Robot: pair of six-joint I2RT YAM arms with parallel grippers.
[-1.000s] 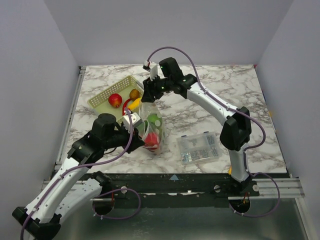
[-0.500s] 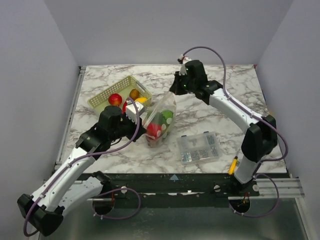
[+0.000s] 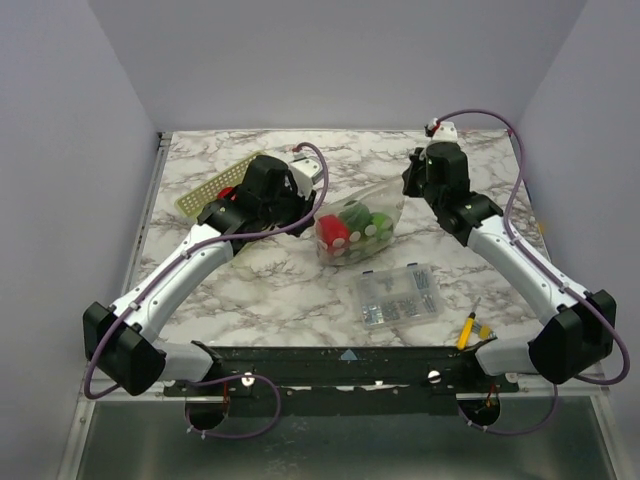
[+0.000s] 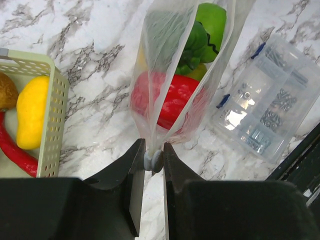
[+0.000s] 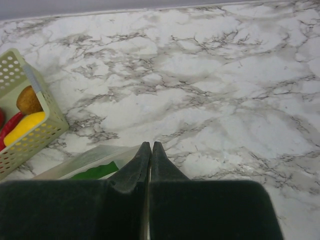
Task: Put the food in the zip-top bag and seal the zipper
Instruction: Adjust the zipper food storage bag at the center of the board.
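The zip-top bag (image 3: 372, 208), clear with white dots, hangs stretched sideways between my two grippers above the table. It holds food: a red pepper (image 4: 170, 100) and green pieces (image 4: 202, 25), which also show in the top view (image 3: 352, 230). My left gripper (image 3: 314, 203) is shut on a pale bunched bit of the bag's mouth edge (image 4: 153, 160). My right gripper (image 3: 408, 190) is shut with its tips (image 5: 151, 146) at the bag's other end, and a thin strip of the bag (image 5: 90, 159) runs between its jaws. I cannot make out the zipper as a separate strip.
The pale lattice basket (image 3: 203, 192) sits back left under my left arm. It holds a yellow fruit (image 4: 31, 110), a red chili (image 4: 11, 150) and a brown piece (image 5: 28, 100). The clear compartment box (image 3: 398, 295) is at the front centre. A yellow-handled tool (image 3: 467, 331) lies at the front right edge.
My left gripper has swung back and to the right, and my right gripper has moved right. The bag has gone from hanging upright to stretched sideways between them.
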